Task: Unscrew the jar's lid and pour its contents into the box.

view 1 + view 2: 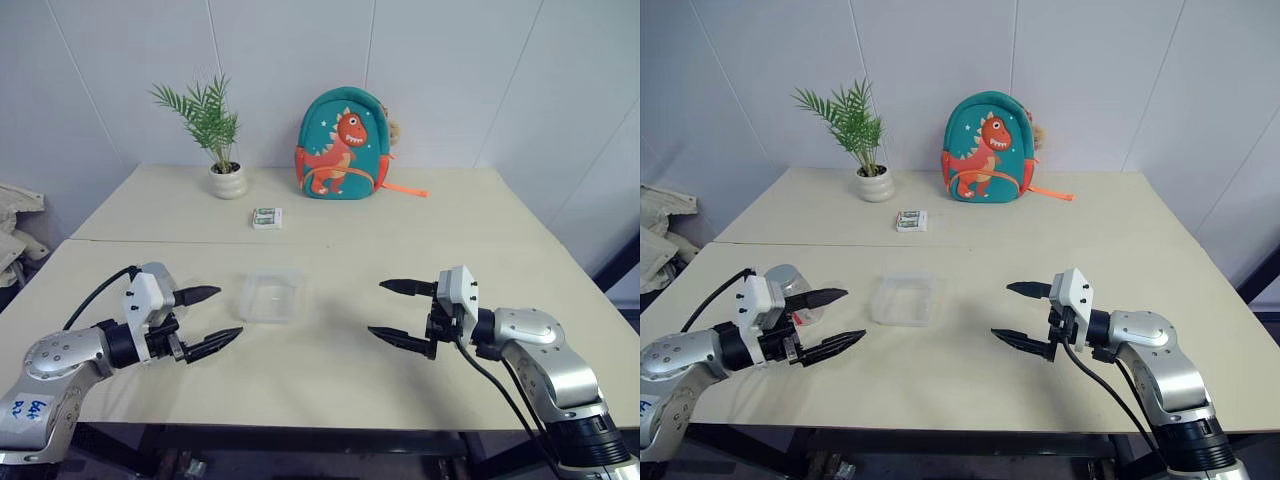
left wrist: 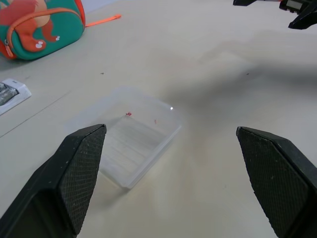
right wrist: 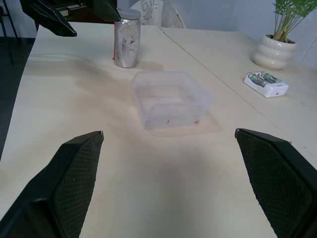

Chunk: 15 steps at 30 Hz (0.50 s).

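The jar point(image 3: 126, 38) stands upright on the table point(image 1: 400, 260), lid point(image 3: 130, 13) on, just behind the left gripper point(image 1: 205, 320), beside the clear box point(image 1: 271, 297); both grippers hang spread wide and empty. The left gripper is far nearer the jar; the right gripper point(image 1: 405, 315) waits well apart, across the box.

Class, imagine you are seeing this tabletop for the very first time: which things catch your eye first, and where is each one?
The teal dinosaur backpack leaning against the wall at the table's far edge stands out first, with the potted plant to its left. Nearer, the left gripper and right gripper hang open on either side of the clear box in the middle. The capped silvery jar stands upright beside the left gripper.
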Motion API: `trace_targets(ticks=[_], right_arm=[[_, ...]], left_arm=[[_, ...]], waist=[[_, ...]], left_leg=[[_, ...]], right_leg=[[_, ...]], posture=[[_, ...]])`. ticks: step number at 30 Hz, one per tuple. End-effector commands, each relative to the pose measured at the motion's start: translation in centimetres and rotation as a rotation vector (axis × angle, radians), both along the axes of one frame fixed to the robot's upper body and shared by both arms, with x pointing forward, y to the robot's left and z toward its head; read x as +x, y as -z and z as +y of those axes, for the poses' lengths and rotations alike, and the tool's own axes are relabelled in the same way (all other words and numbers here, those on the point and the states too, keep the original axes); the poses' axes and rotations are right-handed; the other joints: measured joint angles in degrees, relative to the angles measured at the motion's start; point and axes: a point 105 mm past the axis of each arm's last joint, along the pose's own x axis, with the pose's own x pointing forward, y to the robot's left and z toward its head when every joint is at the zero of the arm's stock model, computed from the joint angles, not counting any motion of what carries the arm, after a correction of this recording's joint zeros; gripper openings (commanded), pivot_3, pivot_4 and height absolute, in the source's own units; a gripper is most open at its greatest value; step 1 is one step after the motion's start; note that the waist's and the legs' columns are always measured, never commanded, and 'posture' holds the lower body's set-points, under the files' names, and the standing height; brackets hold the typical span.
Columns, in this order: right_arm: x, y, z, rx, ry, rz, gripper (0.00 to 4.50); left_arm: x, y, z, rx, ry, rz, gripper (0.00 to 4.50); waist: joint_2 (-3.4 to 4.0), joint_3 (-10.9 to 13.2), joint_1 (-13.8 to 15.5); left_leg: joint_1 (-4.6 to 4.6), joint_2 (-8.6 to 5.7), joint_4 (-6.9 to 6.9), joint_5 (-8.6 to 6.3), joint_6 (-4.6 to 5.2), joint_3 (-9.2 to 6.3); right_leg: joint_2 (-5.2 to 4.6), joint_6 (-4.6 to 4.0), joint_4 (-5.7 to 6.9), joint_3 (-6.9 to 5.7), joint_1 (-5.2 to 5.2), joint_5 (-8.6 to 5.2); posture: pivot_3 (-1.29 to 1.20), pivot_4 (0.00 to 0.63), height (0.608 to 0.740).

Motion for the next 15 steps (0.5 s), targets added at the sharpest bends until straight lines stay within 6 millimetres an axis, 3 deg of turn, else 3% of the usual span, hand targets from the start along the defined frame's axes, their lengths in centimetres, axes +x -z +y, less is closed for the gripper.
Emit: trace_targets(ticks=[1, 5, 10, 15], right_arm=[[0.3, -1.1, 0.6, 0.009, -0.028, -0.047, 4.5], [0.9, -0.8, 1.4, 0.014, -0.063, -0.038, 4.5], [1.3, -1.8, 4.0, 0.044, -0.174, -0.07, 4.5], [1.1, -3.8, 6.4, 0.108, -0.258, -0.092, 4.5]], left_arm=[[-0.4, -0.8, 0.0, 0.001, -0.019, -0.048, 4.48], [-0.6, -0.5, 0.0, -0.013, -0.067, -0.064, 4.48], [-0.4, 0.5, 2.6, -0.112, -0.329, -0.123, 4.48], [-1.4, 2.9, 4.6, -0.185, -0.526, -0.09, 4.48]], waist=[[0.0, 0.0, -0.1], [0.0, 0.0, -0.1], [0.0, 0.0, -0.3], [-0.03, 0.0, 0.0]], left_leg=[[0.01, 0.0, 0.01, 0.0, 0.0, 0.0], [0.06, 0.03, 0.02, 0.0, 0.0, 0.1], [0.05, 0.05, 0.06, 0.0, 0.02, 0.13], [0.04, 0.04, 0.08, -0.01, 0.02, 0.12]], right_leg=[[0.01, -0.01, 0.0, 0.0, 0.0, 0.01], [0.03, -0.04, 0.01, 0.07, 0.0, 0.06], [0.04, 0.02, 0.0, 0.11, -0.01, 0.12], [0.04, 0.03, 0.02, 0.1, -0.02, 0.15]], posture=[[0.0, 0.15, 0.74], [0.0, 0.15, 0.74], [0.0, 0.15, 0.74], [0.0, 0.15, 0.74]])
